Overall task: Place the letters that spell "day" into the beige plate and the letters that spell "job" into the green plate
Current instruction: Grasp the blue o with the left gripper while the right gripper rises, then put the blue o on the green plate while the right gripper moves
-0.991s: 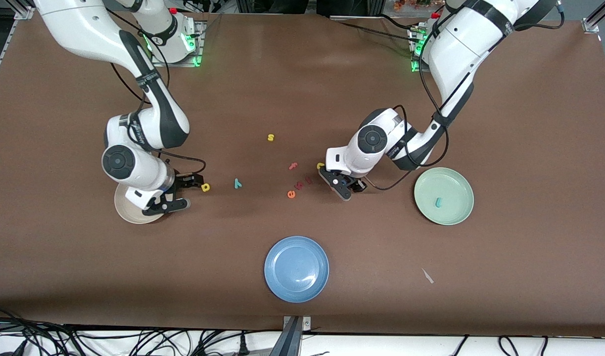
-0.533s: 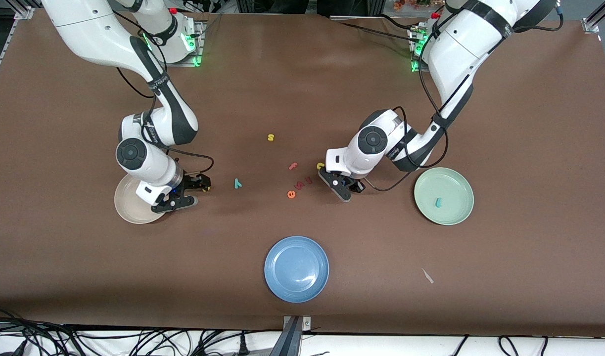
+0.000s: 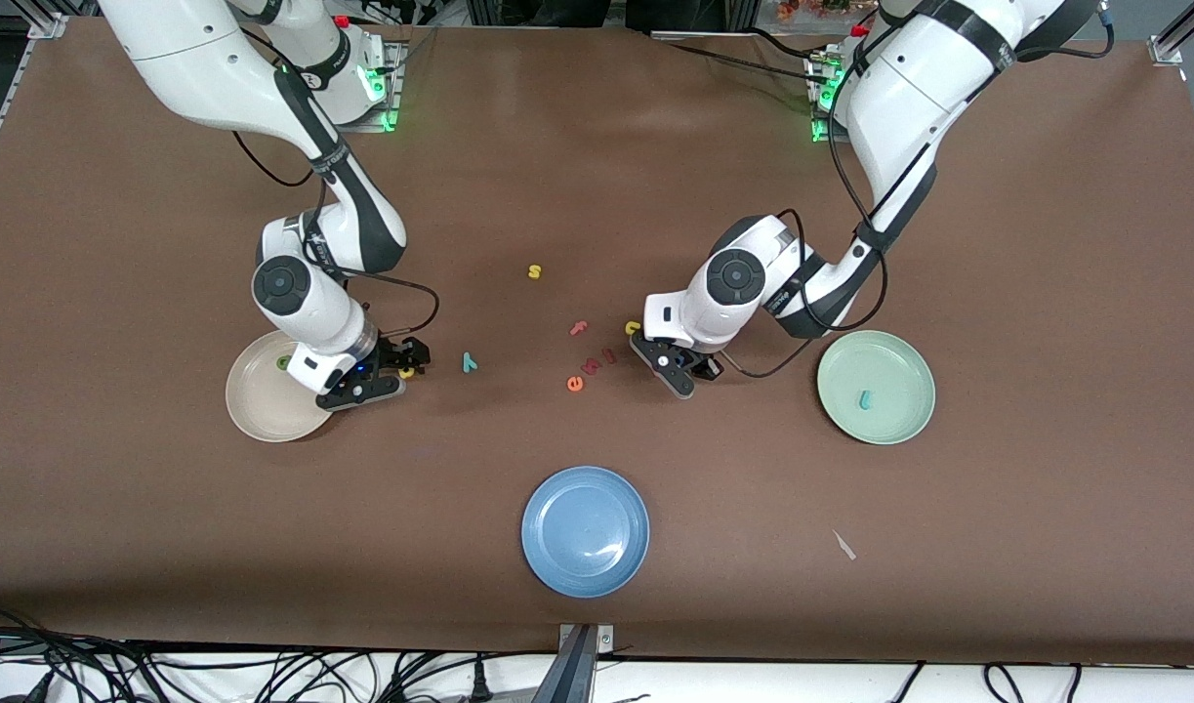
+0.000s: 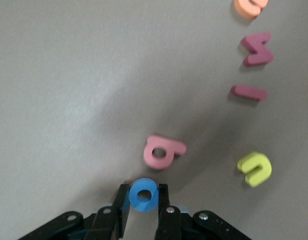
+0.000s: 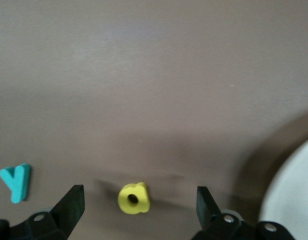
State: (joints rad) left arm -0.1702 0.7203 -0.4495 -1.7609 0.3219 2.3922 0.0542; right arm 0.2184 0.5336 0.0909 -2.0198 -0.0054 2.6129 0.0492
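My left gripper (image 3: pixel 679 370) is shut on the dark blue o (image 4: pixel 143 195), low at the table, with the pink b (image 4: pixel 161 151) just past its fingertips. The green plate (image 3: pixel 899 422) at the left arm's end holds the light blue j (image 3: pixel 863 398). My right gripper (image 3: pixel 393 374) stands open, its fingers on either side of the yellow a (image 5: pixel 134 198), which lies on the table beside the beige plate (image 3: pixel 255 415). The green d (image 3: pixel 283 363) lies in the beige plate. The teal y (image 3: pixel 470 363) lies on the table between the two grippers.
A blue plate (image 3: pixel 585 530) sits nearer the front camera, mid-table. A yellow s (image 3: pixel 534 271), a yellow u (image 3: pixel 633 327), red letters (image 3: pixel 579 328) and an orange e (image 3: pixel 575 384) lie loose near my left gripper. A small white scrap (image 3: pixel 844 545) lies toward the front.
My right arm has swung off the beige plate toward the yellow a, uncovering the green d. My left gripper has closed on the blue o and stayed in place.
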